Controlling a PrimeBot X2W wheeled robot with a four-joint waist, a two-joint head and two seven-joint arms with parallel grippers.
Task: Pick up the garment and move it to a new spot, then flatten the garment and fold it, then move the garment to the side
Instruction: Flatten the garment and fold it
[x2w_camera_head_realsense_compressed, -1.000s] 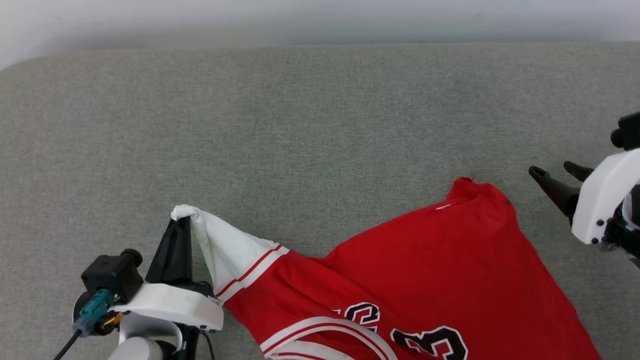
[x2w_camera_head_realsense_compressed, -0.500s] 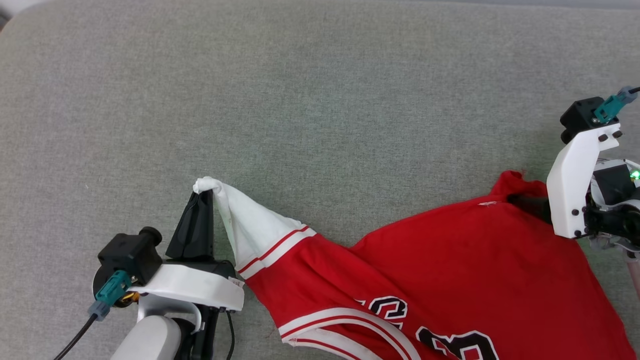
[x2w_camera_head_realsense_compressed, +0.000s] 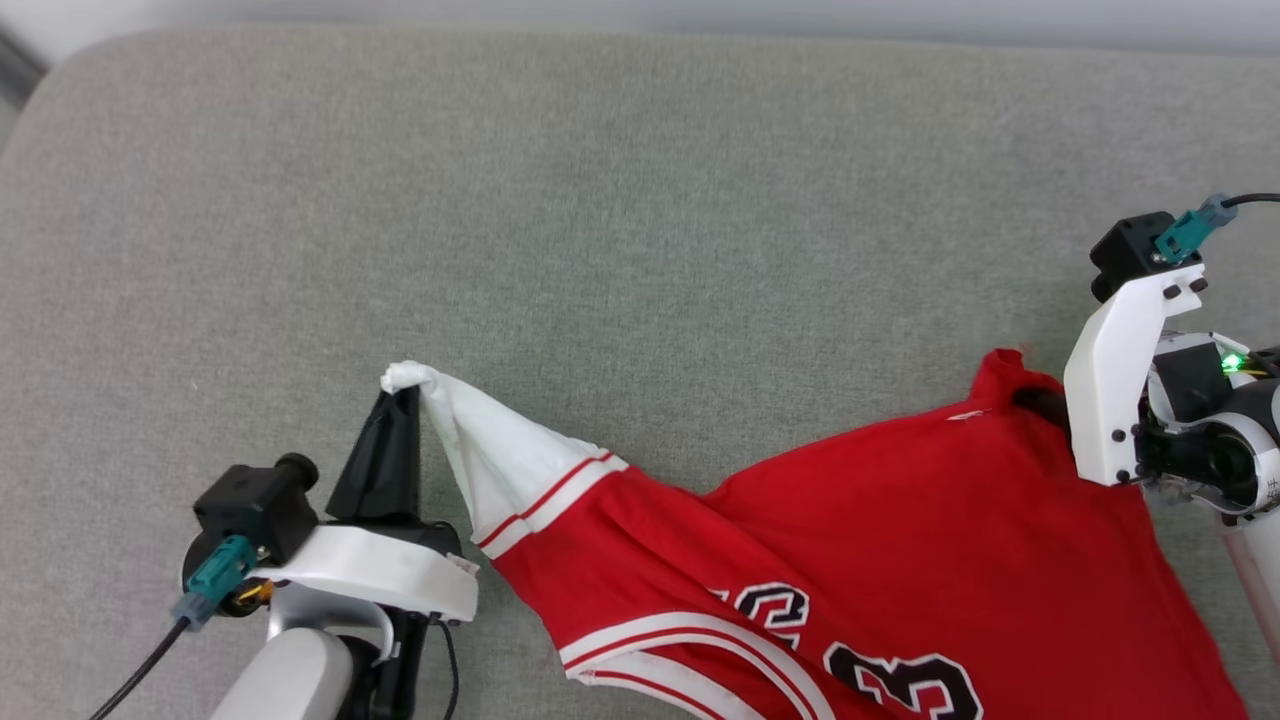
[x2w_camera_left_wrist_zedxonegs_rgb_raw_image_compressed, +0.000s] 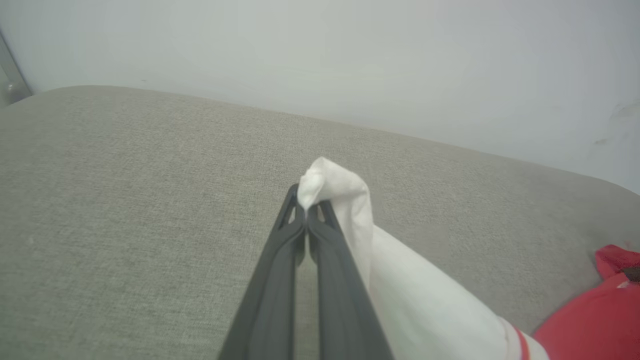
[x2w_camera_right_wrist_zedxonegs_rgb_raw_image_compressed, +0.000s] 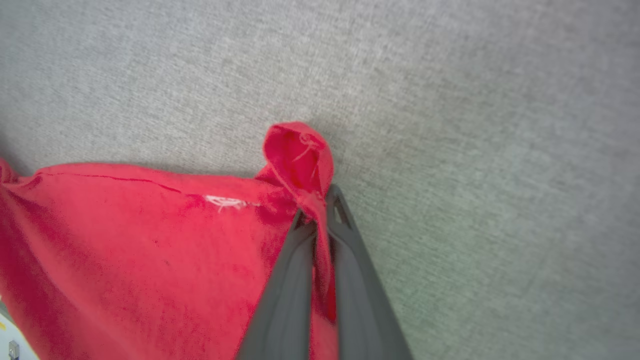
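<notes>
The garment (x2w_camera_head_realsense_compressed: 900, 540), a red jersey with black white-outlined numerals and striped trim, lies spread over the grey cushion toward the lower right. Its white sleeve (x2w_camera_head_realsense_compressed: 490, 450) stretches up to the left, where my left gripper (x2w_camera_head_realsense_compressed: 402, 392) is shut on the sleeve's tip (x2w_camera_left_wrist_zedxonegs_rgb_raw_image_compressed: 325, 180). My right gripper (x2w_camera_head_realsense_compressed: 1040, 402) is shut on a red corner of the garment (x2w_camera_right_wrist_zedxonegs_rgb_raw_image_compressed: 297, 155) at the right, its fingers (x2w_camera_right_wrist_zedxonegs_rgb_raw_image_compressed: 345, 235) pinching a bunched fold. The garment's lower part runs off the bottom of the head view.
The grey upholstered surface (x2w_camera_head_realsense_compressed: 620, 220) spreads wide beyond the garment, with a rounded far-left corner (x2w_camera_head_realsense_compressed: 60, 80). A pale wall (x2w_camera_left_wrist_zedxonegs_rgb_raw_image_compressed: 350, 55) rises behind its back edge.
My right gripper has gone from open beside the garment to shut on its red corner. The head camera has shifted, so the whole scene sits differently. The left gripper keeps its hold on the sleeve.
</notes>
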